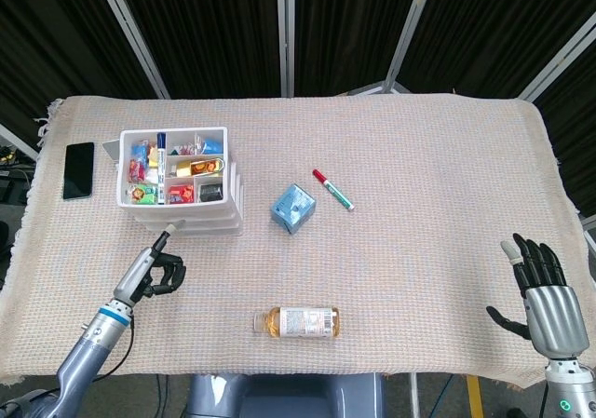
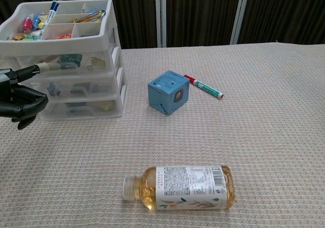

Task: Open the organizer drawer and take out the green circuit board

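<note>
At seven o'clock of the organizer [image 1: 182, 187], the left hand [image 1: 154, 268] hung curled on nothing; right hand [image 1: 545, 297] lay splayed, empty.

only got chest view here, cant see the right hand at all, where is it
Observer: The head view shows the right hand at the near right corner of the table, fingers spread, holding nothing.
Operator: ok, anything left of the organizer i cant see
Observer: A black phone lies flat just left of the organizer, apart from it.
Operator: and where does my left arm come in from
Observer: From the near left edge, angling up to the left hand, which sits in front of the organizer's drawers with one finger pointing at them.
</note>
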Tool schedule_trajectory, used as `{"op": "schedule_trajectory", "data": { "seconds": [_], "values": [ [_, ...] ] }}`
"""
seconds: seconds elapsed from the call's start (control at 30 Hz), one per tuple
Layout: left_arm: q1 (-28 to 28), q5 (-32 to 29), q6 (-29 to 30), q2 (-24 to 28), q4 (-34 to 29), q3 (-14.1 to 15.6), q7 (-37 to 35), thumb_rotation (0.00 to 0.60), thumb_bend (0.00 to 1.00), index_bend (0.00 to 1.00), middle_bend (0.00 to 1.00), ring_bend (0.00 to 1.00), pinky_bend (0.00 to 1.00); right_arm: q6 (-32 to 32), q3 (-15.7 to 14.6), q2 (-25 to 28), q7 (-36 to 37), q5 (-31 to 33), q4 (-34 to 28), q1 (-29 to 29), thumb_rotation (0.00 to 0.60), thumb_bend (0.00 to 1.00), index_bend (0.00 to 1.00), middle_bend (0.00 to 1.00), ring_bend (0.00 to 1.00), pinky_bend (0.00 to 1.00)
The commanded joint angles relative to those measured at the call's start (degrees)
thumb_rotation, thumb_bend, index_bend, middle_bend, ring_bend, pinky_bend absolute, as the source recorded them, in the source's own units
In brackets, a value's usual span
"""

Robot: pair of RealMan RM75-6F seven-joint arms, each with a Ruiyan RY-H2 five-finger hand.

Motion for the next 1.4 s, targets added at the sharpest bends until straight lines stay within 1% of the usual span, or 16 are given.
{"op": "schedule_trajectory", "data": {
  "seconds": [0.03,0.3,0.63,0.83,1.4],
  "values": [
    [-0.31,-0.80,0.12,-1.28,0.61,-0.49,0.40,0.600,0.57,0.00,0.76,0.82,0.73,0.01,0.01,0.23,0.49,0.05,-0.11,-0.04,0.600,0.03,0.09,0.00,0.00,0.00],
    [-1.27,-3.39,-1.32,-3.35,2.10,-1.25,0.57,0.600,0.57,0.00,0.76,0.82,0.73,0.17,-0.07,0.50,1.03,-0.23,-0.30,-0.13,0.600,0.03,0.09,0.00,0.00,0.00],
    [-2.58,-5.15,-3.21,-3.86,2.38,-2.07,0.60,0.600,0.57,0.00,0.76,0.82,0.73,-0.05,-0.03,0.54,1.06,-0.20,-0.34,-0.07,0.600,0.03,0.09,0.00,0.00,0.00],
    [-3.85,-6.14,-5.32,-3.98,2.87,-2.57,0.48,0.600,0.57,0.00,0.76,0.82,0.73,-0.32,-0.11,0.43,0.90,-0.27,-0.27,0.02,0.600,0.03,0.09,0.00,0.00,0.00],
    [-4.94,-6.37,-6.37,-4.71,3.52,-2.87,-0.51,0.600,0.57,0.00,0.76,0.82,0.73,-0.49,-0.12,0.47,1.07,-0.31,-0.24,0.09,0.600,0.03,0.09,0.00,0.00,0.00]
  ]
}}
